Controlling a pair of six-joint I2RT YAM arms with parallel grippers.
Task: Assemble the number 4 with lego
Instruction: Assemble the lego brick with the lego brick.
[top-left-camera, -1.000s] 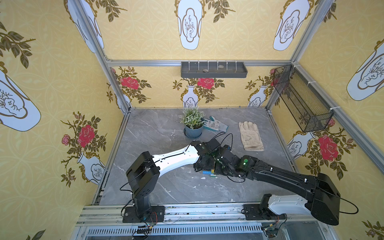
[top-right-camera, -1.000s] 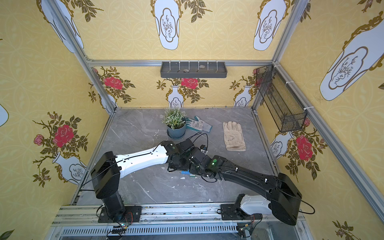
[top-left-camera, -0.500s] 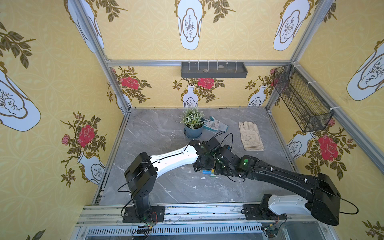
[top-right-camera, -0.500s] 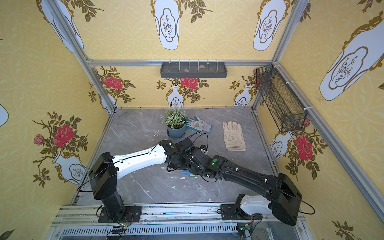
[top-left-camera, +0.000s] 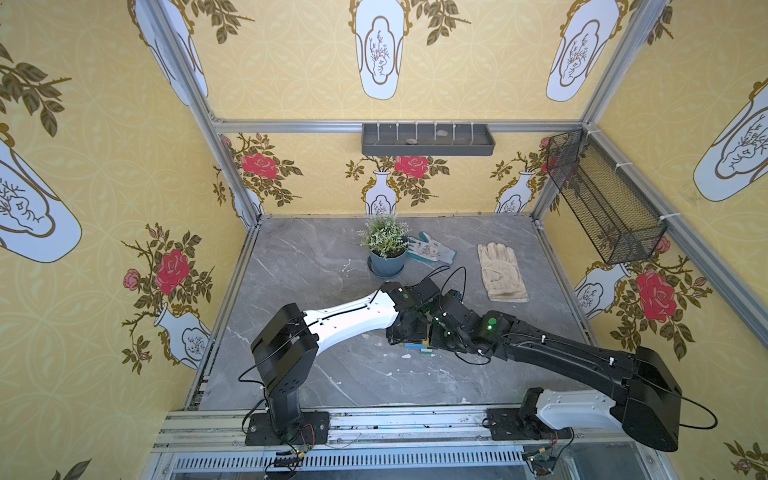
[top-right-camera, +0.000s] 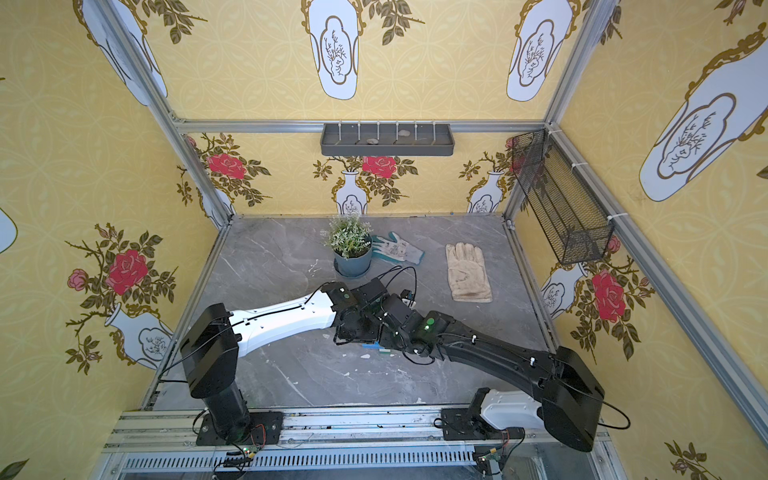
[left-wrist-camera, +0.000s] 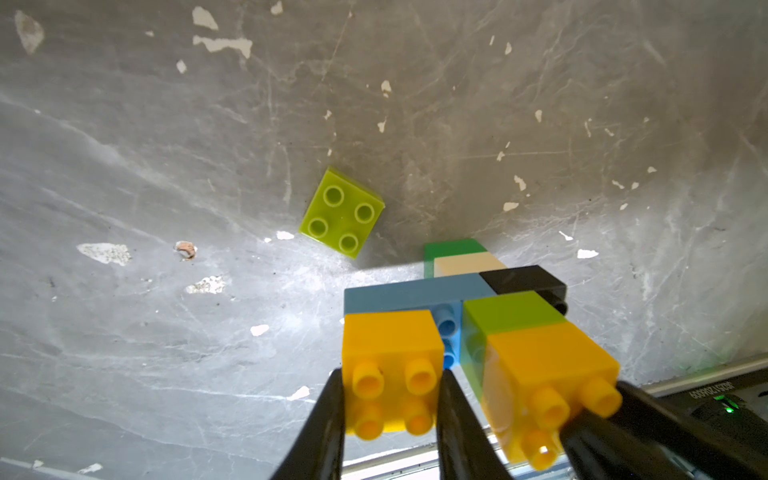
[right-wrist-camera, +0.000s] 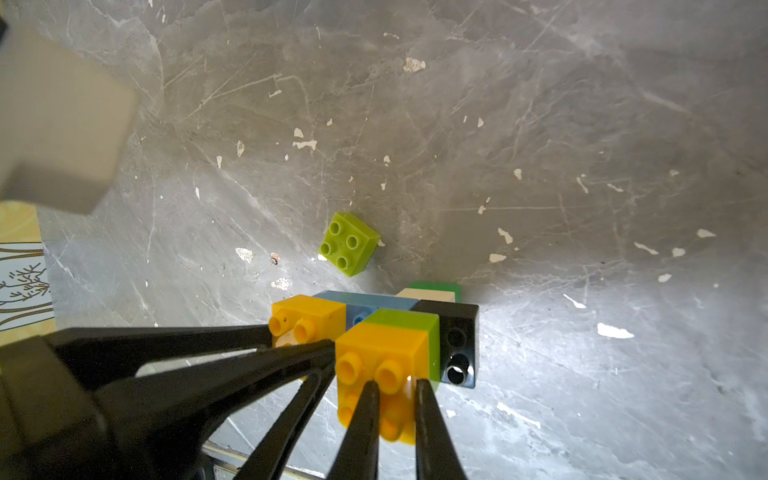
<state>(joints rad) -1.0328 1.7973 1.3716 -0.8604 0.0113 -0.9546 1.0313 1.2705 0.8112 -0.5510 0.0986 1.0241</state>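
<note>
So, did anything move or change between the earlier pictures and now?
Nothing visibly changed. The left hand and the right hand stay closed on the two yellow prongs of the number 4, and the plant keeps its place.

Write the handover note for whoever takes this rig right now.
Left gripper: shut on the short prong's yellow brick.
Right gripper: shut on the tall prong's yellow brick.
The number 4 is between them, on or just above the table.
Done: green, white, black stem, blue crossbar, lime-and-yellow prong.
To do: the loose lime brick, apart from the figure, probably belongs on the short prong.
</note>
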